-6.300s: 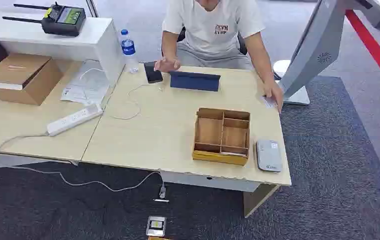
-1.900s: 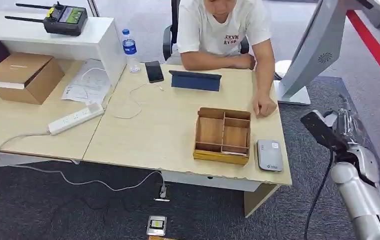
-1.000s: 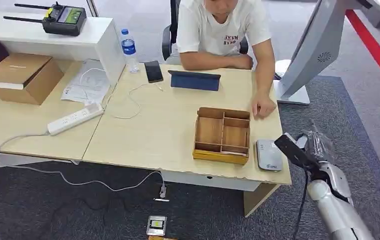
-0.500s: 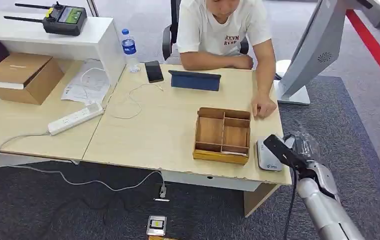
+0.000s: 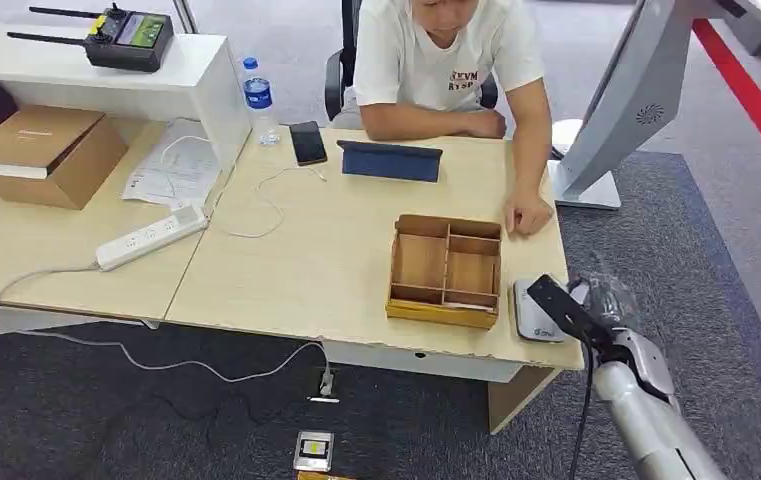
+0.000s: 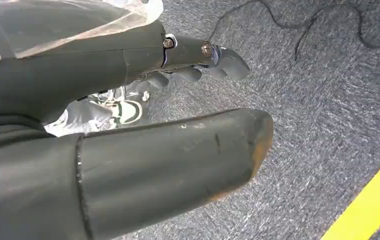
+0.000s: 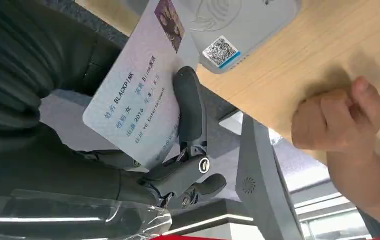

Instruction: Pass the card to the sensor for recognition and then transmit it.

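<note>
My right hand (image 5: 609, 298) hovers at the table's right front corner, just right of the grey-white sensor (image 5: 536, 309). In the right wrist view it holds a pale printed card (image 7: 137, 97), with a dark finger (image 7: 189, 107) pressed across the card's face. The card's far end, which carries a small photo, overlaps the edge of the sensor (image 7: 227, 22); I cannot tell whether they touch. My left hand (image 6: 143, 100) hangs over grey carpet, thumb (image 6: 178, 160) apart from the fingers (image 6: 202, 57), holding nothing.
A wooden compartment tray (image 5: 445, 296) sits left of the sensor. A seated person rests a closed fist (image 5: 528, 216) on the table beyond it, also seen as the fist (image 7: 337, 117). A grey kiosk stand (image 5: 636, 100) rises at the right. A tablet (image 5: 391, 161), phone and cables lie farther back.
My right arm came into view at the right and swung up and left to the sensor with the card. In the last half second it barely moved. The person's hand stayed put.
</note>
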